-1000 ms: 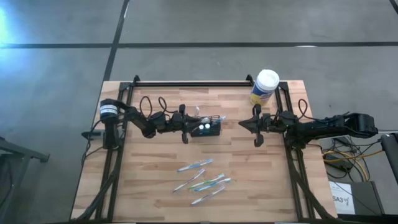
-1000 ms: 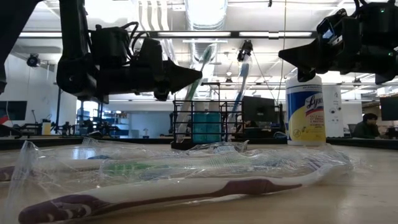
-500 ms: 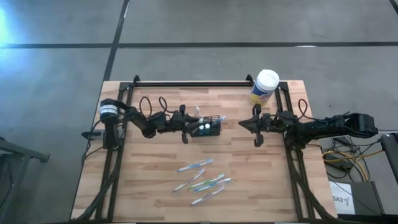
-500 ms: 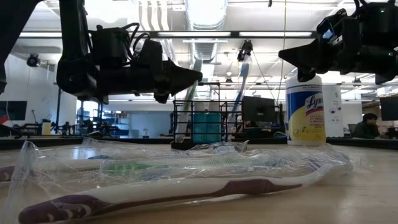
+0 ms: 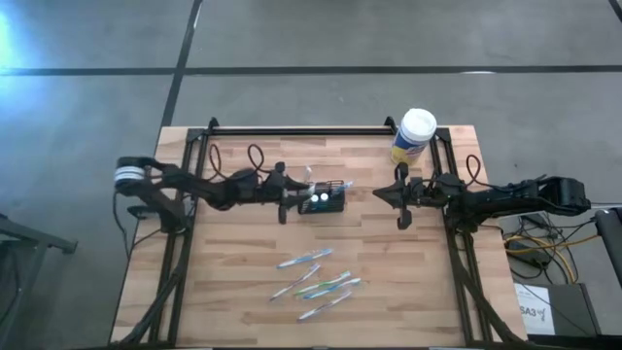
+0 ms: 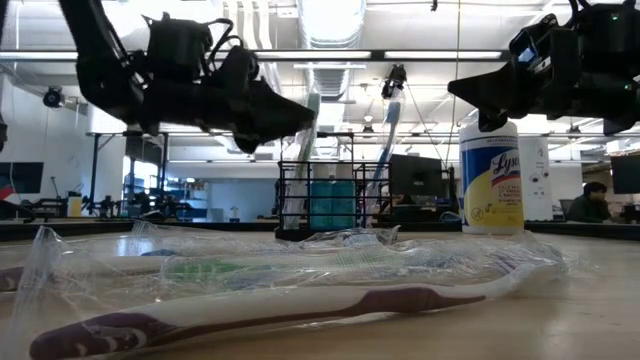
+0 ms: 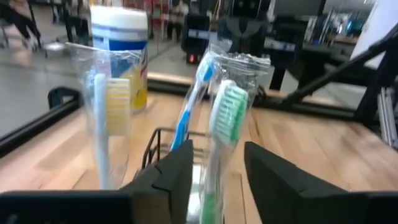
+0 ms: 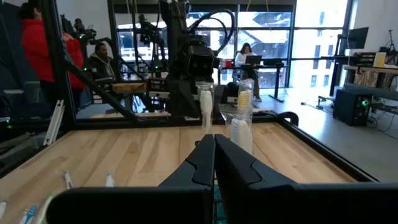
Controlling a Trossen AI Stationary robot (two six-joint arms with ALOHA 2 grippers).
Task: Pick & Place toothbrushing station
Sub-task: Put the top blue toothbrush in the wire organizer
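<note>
Just black slatted caddy (image 5: pixel 328 199), upright.

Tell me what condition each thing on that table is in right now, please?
Toothbrushing station: upright on the table, wrapped toothbrushes standing in it.
Left gripper: jaws open, just beside the station, holding nothing.
Right gripper: jaws shut, empty, hanging above the table.
Wipes canister: upright, white lid on.
Loose toothbrushes: lying flat, wrapped in clear plastic.

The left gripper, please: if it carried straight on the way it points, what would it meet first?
Probably the wrapped green-bristled toothbrush standing in the black mesh caddy: it sits right ahead of the open left gripper, though depth is hard to judge.
</note>
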